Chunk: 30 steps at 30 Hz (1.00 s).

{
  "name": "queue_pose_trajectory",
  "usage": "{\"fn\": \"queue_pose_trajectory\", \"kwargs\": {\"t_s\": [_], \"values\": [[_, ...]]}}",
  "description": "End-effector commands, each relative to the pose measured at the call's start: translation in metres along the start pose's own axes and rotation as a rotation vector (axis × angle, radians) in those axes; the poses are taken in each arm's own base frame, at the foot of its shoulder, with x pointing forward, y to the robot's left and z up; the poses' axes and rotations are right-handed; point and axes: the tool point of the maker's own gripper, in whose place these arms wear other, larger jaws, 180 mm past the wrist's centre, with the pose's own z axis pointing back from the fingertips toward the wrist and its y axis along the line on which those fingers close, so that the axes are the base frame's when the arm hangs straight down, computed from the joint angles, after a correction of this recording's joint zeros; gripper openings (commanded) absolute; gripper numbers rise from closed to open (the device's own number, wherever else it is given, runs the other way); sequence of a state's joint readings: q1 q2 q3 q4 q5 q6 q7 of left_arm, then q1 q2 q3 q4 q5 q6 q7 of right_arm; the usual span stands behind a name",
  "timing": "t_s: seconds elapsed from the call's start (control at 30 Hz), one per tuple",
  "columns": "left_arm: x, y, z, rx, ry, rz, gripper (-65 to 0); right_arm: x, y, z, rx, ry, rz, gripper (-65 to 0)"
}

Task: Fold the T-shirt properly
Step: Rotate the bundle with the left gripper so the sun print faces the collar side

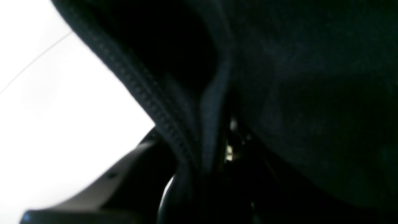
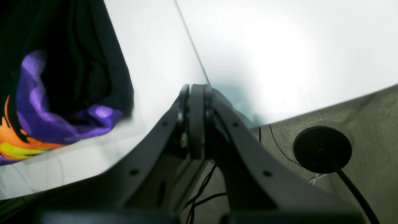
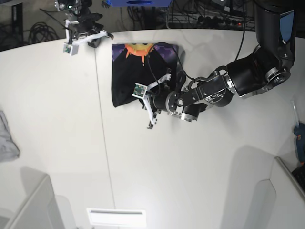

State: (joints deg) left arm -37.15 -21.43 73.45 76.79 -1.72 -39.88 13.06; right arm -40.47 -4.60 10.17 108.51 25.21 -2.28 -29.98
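The left gripper (image 3: pixel 148 112) pinches the black T-shirt's (image 3: pixel 128 76) hem at frame centre — the right gripper (image 2: pixel 196 93), upper left, sits pressed together over the white desk (image 3: pixel 190 162).

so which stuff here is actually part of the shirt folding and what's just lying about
Part of the job:
- T-shirt, black, sun print showing at its far edge
- left gripper, shut on the T-shirt's edge
- right gripper, shut, holding nothing

Just lying about:
- grey cloth at the table's edge
- cables behind the table
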Motion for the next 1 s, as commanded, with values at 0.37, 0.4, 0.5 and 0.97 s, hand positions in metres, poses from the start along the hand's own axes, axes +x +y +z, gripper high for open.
{"fn": "queue_pose_trajectory", "kwargs": {"t_s": [0.37,0.4,0.5,0.97], "values": [[0.002,0.031,0.014,0.054,0.012,-0.036,-39.8,0.013,0.004,0.0,0.015,-0.04,0.007,-65.0],[0.005,0.033,0.014,0.056,0.006,-0.041,-34.9,0.013,0.004,0.0,0.015,-0.04,0.007,-65.0],[0.014,0.04,0.014,0.067,-0.006,-0.056,-26.3,0.013,0.004,0.0,0.016,-0.041,0.007,-65.0],[0.078,0.108,0.055,0.255,-0.145,-0.127,-23.4,0.013,0.004,0.0,0.015,-0.041,0.009,-65.0]]}}
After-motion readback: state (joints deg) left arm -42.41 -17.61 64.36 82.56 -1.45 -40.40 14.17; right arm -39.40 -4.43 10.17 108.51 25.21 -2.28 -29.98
